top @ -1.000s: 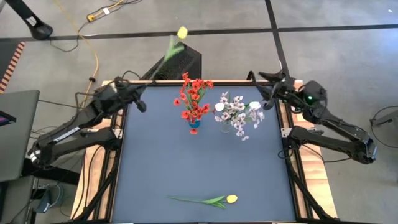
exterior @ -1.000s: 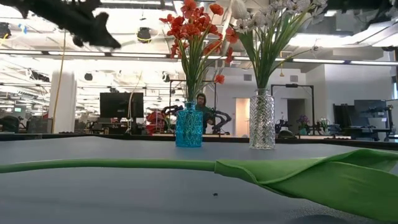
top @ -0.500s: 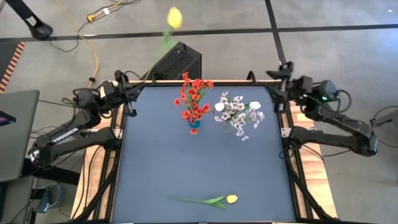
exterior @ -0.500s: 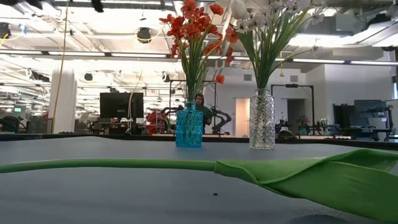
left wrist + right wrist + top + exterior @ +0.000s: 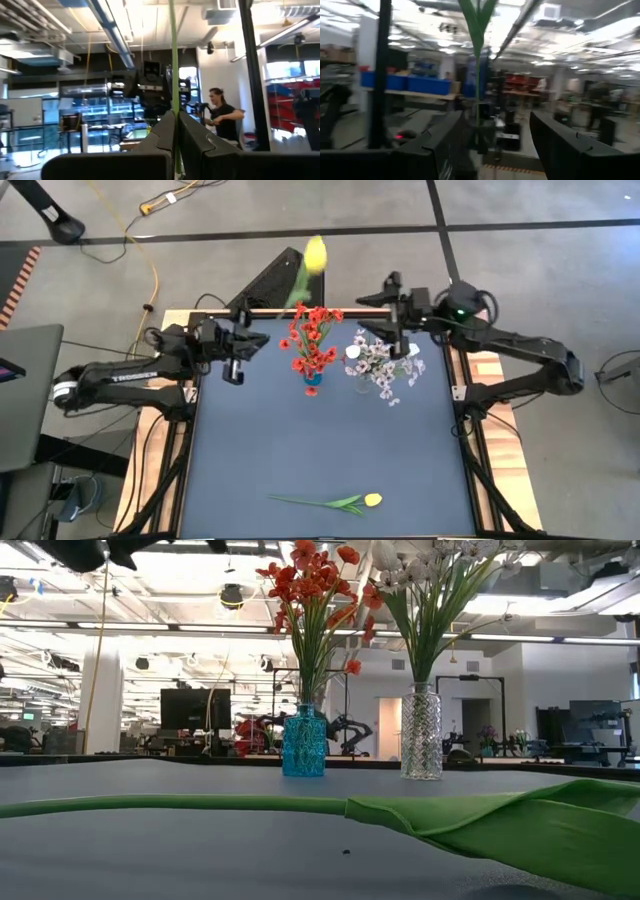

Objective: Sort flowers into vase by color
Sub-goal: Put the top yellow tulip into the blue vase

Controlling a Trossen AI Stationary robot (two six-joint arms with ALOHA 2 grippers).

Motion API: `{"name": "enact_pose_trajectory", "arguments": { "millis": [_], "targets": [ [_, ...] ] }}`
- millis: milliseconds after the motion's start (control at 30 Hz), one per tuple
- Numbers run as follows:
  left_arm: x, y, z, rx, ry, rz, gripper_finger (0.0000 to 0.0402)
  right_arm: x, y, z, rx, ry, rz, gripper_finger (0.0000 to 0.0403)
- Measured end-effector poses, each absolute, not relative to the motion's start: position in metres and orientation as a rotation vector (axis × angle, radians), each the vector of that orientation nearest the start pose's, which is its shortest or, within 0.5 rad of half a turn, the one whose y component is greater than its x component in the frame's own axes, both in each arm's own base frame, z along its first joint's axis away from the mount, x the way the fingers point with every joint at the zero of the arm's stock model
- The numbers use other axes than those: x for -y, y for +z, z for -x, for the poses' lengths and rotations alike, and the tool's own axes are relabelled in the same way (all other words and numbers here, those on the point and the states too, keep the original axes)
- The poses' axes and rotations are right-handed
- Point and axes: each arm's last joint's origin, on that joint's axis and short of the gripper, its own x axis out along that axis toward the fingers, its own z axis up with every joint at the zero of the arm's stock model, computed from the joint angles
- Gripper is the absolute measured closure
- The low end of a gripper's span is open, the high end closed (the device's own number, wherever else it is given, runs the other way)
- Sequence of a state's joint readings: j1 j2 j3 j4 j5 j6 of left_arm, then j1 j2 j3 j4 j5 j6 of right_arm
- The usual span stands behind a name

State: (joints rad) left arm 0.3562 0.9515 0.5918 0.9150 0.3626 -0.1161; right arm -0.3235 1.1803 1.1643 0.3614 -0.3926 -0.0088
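High view: the left end effector (image 5: 240, 346) is raised near the far-left corner of the surface (image 5: 260, 450), its fingers closed on the stem of a yellow tulip (image 5: 315, 253). The stem runs up and away from it, so the blossom appears beyond the surface's far edge, above the red flowers (image 5: 313, 340). The right end effector (image 5: 400, 320) hangs by the white flowers (image 5: 385, 360), facing the left one across the two bouquets. The held stem lies between the two, its long axis roughly upright, and the right end effector is the nearer free one for any handover. A second yellow tulip (image 5: 372, 500) lies flat near the front edge, well apart from both, stem pointing left.

Low view: the blue vase (image 5: 304, 755) holds the red flowers and the clear vase (image 5: 421, 745) the white ones. The lying tulip's stem and leaf cross the foreground.

Left wrist view: the fingers are pinched narrow on the thin green stem (image 5: 173, 75), which rises straight out from between them.

Right wrist view: the fingers stand fairly wide with nothing between them; a green stem with leaves shows ahead, probably the held tulip's, though I cannot be sure.

Against half a second earlier, both arms have swung inward from the far corners toward the vases, and the raised blossom has shifted right.
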Motion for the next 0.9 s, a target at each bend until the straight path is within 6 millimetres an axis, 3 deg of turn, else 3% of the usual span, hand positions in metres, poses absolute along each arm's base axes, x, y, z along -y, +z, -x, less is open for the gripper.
{"name": "enact_pose_trajectory", "arguments": {
  "millis": [200, 433, 733, 900],
  "targets": [
    [-0.057, 0.343, -0.218, 0.477, -0.079, -0.092, 0.0401, 0.074, 0.44, -0.287, 0.252, 0.141, 0.105, 0.0149],
    [-0.06, 0.348, -0.237, 0.468, -0.082, -0.095, 0.0401, 0.068, 0.436, -0.318, 0.221, 0.202, 0.144, 0.0149],
    [-0.062, 0.346, -0.241, 0.459, -0.042, -0.097, 0.0401, 0.058, 0.42, -0.348, 0.246, 0.23, 0.19, 0.0149],
    [-0.062, 0.345, -0.241, 0.448, -0.043, -0.087, 0.0401, 0.06, 0.417, -0.354, 0.272, 0.224, 0.199, 0.0149]
  ]
}}
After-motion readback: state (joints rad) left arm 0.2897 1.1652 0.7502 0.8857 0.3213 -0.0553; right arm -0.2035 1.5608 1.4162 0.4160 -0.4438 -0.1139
